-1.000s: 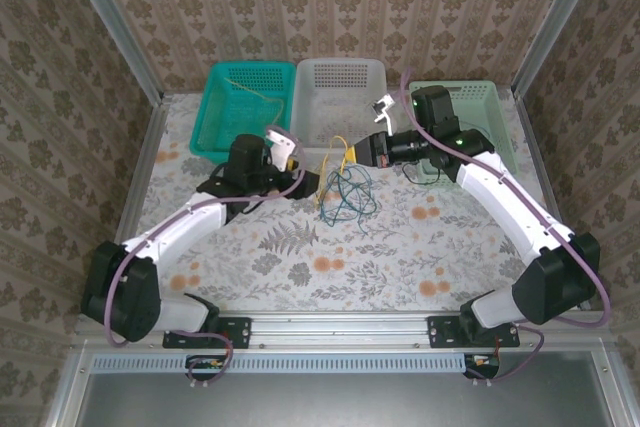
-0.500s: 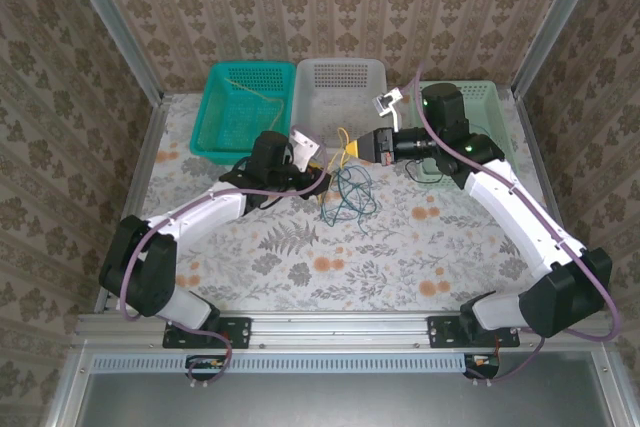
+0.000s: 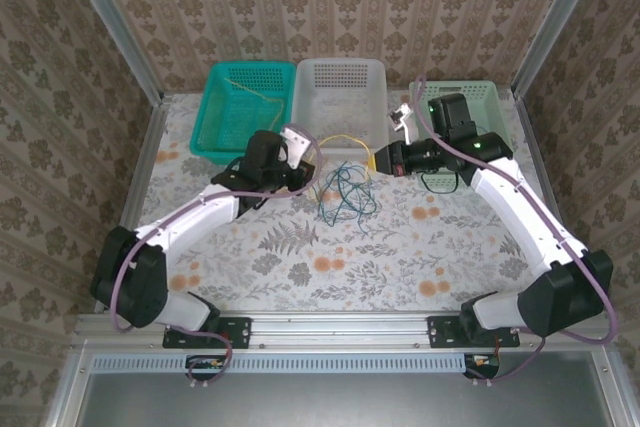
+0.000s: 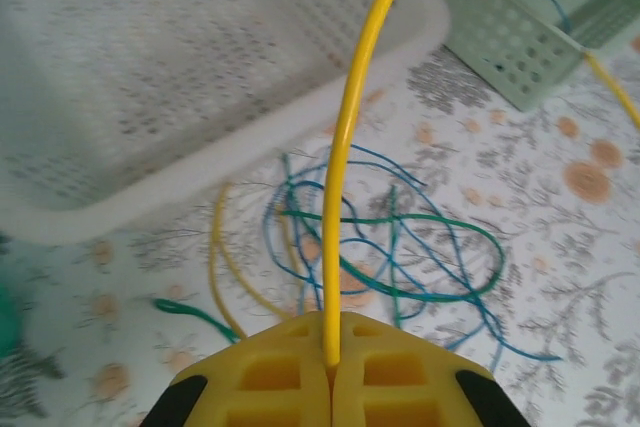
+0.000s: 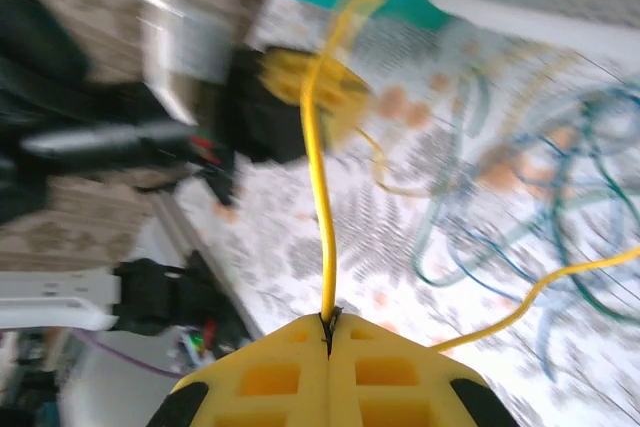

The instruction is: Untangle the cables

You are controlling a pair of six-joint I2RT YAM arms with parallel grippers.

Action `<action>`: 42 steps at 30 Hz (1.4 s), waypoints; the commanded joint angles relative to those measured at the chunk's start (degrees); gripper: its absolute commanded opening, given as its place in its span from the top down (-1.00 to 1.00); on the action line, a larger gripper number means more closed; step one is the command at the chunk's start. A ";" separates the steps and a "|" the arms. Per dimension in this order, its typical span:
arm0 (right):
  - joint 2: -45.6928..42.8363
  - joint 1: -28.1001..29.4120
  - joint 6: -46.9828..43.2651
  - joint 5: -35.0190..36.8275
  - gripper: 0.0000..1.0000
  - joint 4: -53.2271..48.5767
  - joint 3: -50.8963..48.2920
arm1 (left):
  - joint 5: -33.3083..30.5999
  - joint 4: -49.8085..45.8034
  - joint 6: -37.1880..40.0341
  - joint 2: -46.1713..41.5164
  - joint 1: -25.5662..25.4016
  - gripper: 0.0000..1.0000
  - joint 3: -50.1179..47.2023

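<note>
A yellow cable runs in a shallow arc between my two grippers above the table. My left gripper is shut on one part of it; in the left wrist view the yellow cable rises straight out of the closed gripper. My right gripper is shut on the other part, and the yellow cable leads from this gripper toward the left one. A loose tangle of green and blue cables lies on the table below, also in the left wrist view.
Three baskets stand along the back: teal basket with a yellowish strand inside, white basket, pale green basket. The white basket lies just behind the tangle. The flowered tabletop stretches toward the arm bases.
My left gripper has closed on the yellow cable. My right gripper has drawn back to the right, and the yellow cable now spans between the two grippers.
</note>
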 commanded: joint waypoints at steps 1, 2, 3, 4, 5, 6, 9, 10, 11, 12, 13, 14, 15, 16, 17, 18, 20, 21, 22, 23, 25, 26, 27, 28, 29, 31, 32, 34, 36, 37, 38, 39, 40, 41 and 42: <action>3.56 0.12 -7.80 16.54 1.00 -13.31 0.71 | -8.49 2.50 -1.95 -3.32 0.69 0.93 -0.61; 4.42 0.21 -8.63 20.28 1.00 -15.07 1.14 | -9.95 3.29 -2.73 -4.02 0.86 0.93 -1.10; 5.15 0.30 -9.22 22.89 1.00 -16.28 1.51 | -11.05 3.96 -3.20 -4.55 0.95 0.93 -1.40; 5.65 0.40 -9.47 25.91 1.00 -17.21 1.73 | -12.03 4.56 -3.49 -5.15 1.02 0.93 -1.78; 5.93 0.52 -9.50 28.55 1.00 -17.51 1.83 | -13.02 4.95 -3.57 -5.71 0.97 0.93 -2.00; 5.95 0.58 -9.32 30.40 1.00 -17.41 1.76 | -13.55 5.28 -3.65 -6.18 0.98 0.93 -2.24; 5.68 0.58 -8.57 35.33 1.00 -16.24 1.55 | -14.14 6.28 -4.56 -7.46 1.06 0.95 -3.18; 5.58 0.61 -8.35 36.14 1.00 -15.56 1.40 | -13.88 6.89 -5.08 -7.83 1.06 0.97 -3.62; 5.28 0.62 -8.05 35.93 1.00 -14.63 1.19 | -13.43 7.56 -5.77 -8.14 1.15 0.98 -4.08; 4.88 0.71 -7.74 35.09 1.00 -13.72 0.92 | -12.94 8.19 -6.26 -8.46 1.15 0.99 -4.40; 4.54 0.75 -7.48 34.05 1.00 -12.76 0.51 | -12.30 8.60 -6.59 -8.56 1.13 0.99 -4.55; 4.13 0.83 -7.16 33.29 1.00 -11.70 0.15 | -12.11 8.63 -6.89 -8.68 1.17 0.99 -4.55; 3.93 0.88 -7.03 33.13 1.00 -11.04 -0.09 | -12.17 8.56 -6.91 -8.76 1.16 0.99 -4.50; 3.65 1.13 -7.07 33.05 1.00 -10.50 -0.29 | -12.55 8.49 -6.70 -8.92 1.16 0.99 -4.47; 3.53 1.17 -6.94 32.73 1.00 -10.13 -0.47 | -13.15 8.03 -6.12 -9.11 1.20 0.99 -4.36; 3.54 1.23 -6.76 32.28 1.00 -10.01 -0.44 | -13.84 7.35 -5.39 -9.33 1.23 0.99 -4.00; 3.52 1.27 -6.67 31.18 1.00 -9.90 -0.59 | -15.37 4.53 -3.20 -9.68 1.23 0.99 -2.40; 3.49 1.30 -6.60 30.90 1.00 -9.65 -0.70 | -16.20 3.42 -2.09 -9.88 1.24 0.99 -1.67; 3.27 1.32 -6.50 30.63 1.00 -9.26 -0.92 | -17.32 2.39 -0.73 -10.27 1.24 0.98 -0.98; 3.03 1.33 -6.20 30.46 1.00 -8.70 -1.29 | -18.61 1.98 0.51 -10.79 1.39 0.98 -0.36; 2.74 1.33 -5.59 29.70 1.00 -7.60 -1.84 | -19.29 1.79 2.14 -11.90 2.53 0.97 0.87; 2.65 1.31 -5.29 29.05 1.00 -7.06 -1.93 | -19.08 1.77 2.48 -12.50 3.29 0.97 1.74; 2.69 1.30 -5.01 28.49 1.00 -6.72 -2.00 | -18.61 1.73 2.72 -12.92 4.19 0.97 2.79; 2.77 1.33 -4.68 27.90 1.00 -6.27 -2.05 | -17.88 1.60 3.11 -13.28 5.00 0.97 4.02; 2.97 1.32 -4.50 27.44 1.00 -6.06 -2.03 | -17.40 1.59 3.43 -13.57 5.68 0.96 5.31; 3.30 1.26 -4.08 26.91 0.98 -5.64 -2.11 | -16.44 1.64 4.20 -13.99 6.58 0.96 7.79; 3.47 1.29 -3.84 26.65 0.98 -5.40 -2.24 | -16.28 1.75 4.43 -14.18 7.06 0.96 8.92; 3.61 1.33 -3.53 26.11 0.97 -4.93 -2.71 | -15.81 2.40 4.52 -14.46 7.60 0.96 10.54; 3.61 1.32 -3.33 25.84 0.97 -4.70 -3.08 | -16.02 3.39 4.60 -14.58 9.90 0.96 11.81; 3.61 1.33 -3.24 25.84 0.96 -4.71 -3.26 | -16.29 3.82 4.53 -14.42 10.61 0.96 12.19; 3.55 1.33 -3.25 25.84 0.96 -4.71 -3.41 | -16.32 4.34 4.44 -14.16 11.57 0.96 12.71; 3.52 1.32 -3.24 25.89 0.96 -4.64 -3.43 | -16.35 4.63 4.44 -13.68 12.60 0.96 13.37; 3.46 1.33 -3.24 25.84 0.96 -4.64 -3.52 | -16.47 4.92 4.75 -13.10 13.50 0.96 14.10; 3.39 1.32 -3.20 25.84 0.96 -4.74 -3.53 | -16.29 5.29 5.00 -12.32 14.55 0.96 14.96; 3.23 1.32 -3.17 25.81 0.96 -4.69 -3.61 | -15.63 5.44 5.24 -11.40 15.68 0.96 15.80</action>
